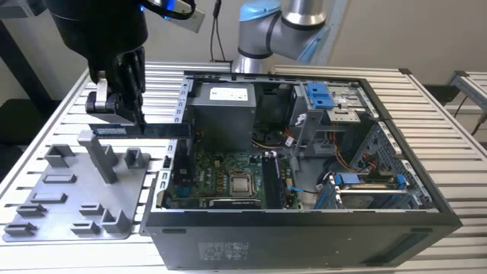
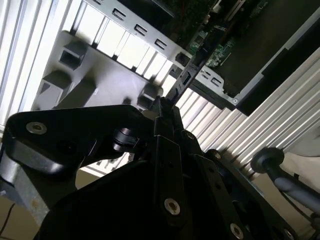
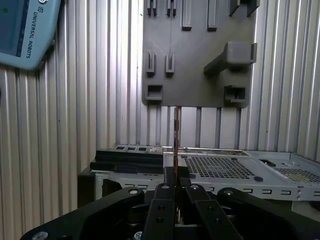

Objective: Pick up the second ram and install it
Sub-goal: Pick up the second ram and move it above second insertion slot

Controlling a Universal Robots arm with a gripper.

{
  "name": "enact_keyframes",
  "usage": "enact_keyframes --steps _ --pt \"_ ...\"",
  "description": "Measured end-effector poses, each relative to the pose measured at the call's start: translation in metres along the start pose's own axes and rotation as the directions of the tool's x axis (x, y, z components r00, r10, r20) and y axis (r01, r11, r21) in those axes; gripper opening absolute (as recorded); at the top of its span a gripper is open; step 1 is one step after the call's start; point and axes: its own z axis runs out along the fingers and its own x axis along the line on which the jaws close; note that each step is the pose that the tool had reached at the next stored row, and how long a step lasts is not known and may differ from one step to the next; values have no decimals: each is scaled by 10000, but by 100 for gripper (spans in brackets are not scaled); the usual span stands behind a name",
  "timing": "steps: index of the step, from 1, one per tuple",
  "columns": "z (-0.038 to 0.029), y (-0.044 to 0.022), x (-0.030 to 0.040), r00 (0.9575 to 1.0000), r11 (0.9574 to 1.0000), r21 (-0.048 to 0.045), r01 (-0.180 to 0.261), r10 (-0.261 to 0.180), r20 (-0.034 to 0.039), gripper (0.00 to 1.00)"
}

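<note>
1. In the upper left of the exterior view, the black pincer (image 1: 116, 117) hangs with its fingers pointing down, pinching the second ram (image 1: 145, 131), a long, narrow, dark circuit-board stick with a pale label near 1 end.
2. The second ram is held clear of everything below it. It lies level with its long edge horizontal, gripped near its middle.
3. One end reaches towards the exterior view's right, up to the left wall of the open black computer case (image 1: 304, 234).
4. Below the stick, in the lower left of the exterior view, sits the flat grey plastic tray (image 1: 76, 188) with its raised blocks and 1 tall post.
5. Tray and case both rest on the pale slatted metal table (image 1: 437, 103).
6. Inside the case, the green motherboard (image 1: 224, 171) lies flat, with a silver square processor (image 1: 242, 184) at its middle.
7. Behind the case, at the top centre of the exterior view, stands the silver and blue robot arm (image 1: 281, 23).
8. In the first wrist view, the second ram (image 3: 176, 145) appears edge-on as a thin line running out from the pincer (image 3: 176, 186), across the case (image 3: 225, 167) and towards the tray (image 3: 195, 75).
9. In the second wrist view, the stick (image 2: 187, 75) juts from the pincer (image 2: 162, 107) towards the case (image 2: 265, 60), with the tray (image 2: 110, 85) beside it.
</note>
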Motion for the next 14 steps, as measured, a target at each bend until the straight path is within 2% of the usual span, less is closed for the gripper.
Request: enact_keyframes --steps 6,14 --pt "-4 -184 2 10000 10000 -8 1 -1 0 14" --pt "-7 -381 4 10000 10000 -10 1 -1 0 14"
